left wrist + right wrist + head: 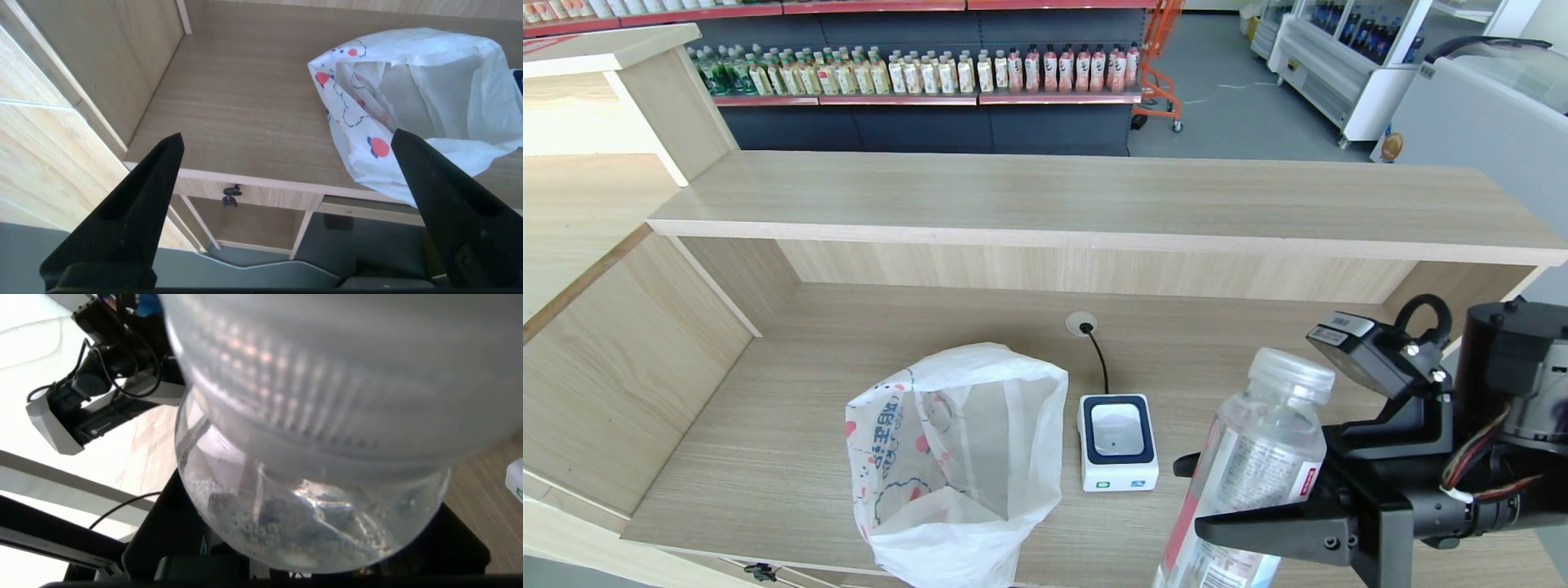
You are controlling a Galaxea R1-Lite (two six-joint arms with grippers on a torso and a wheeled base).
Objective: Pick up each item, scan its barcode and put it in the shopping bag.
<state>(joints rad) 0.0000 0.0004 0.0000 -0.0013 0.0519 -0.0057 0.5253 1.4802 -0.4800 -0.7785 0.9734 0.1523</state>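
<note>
My right gripper (1245,498) is shut on a clear plastic water bottle (1250,474) with a white cap and a red, white and blue label, held tilted above the counter's right front. The same bottle (319,449) looms close in the right wrist view, cap end toward the camera. A white barcode scanner (1118,441) with a dark window lies on the counter just left of the bottle. Left of the scanner a white printed shopping bag (956,457) stands with its mouth wide. My left gripper (290,204) hangs open over the counter's front edge, left of the shopping bag (409,106).
The wooden counter (768,425) has a raised ledge (1094,204) behind and a side wall (621,376) on the left. The scanner's black cable (1098,355) runs to a grommet at the back. Bare countertop lies left of the bag.
</note>
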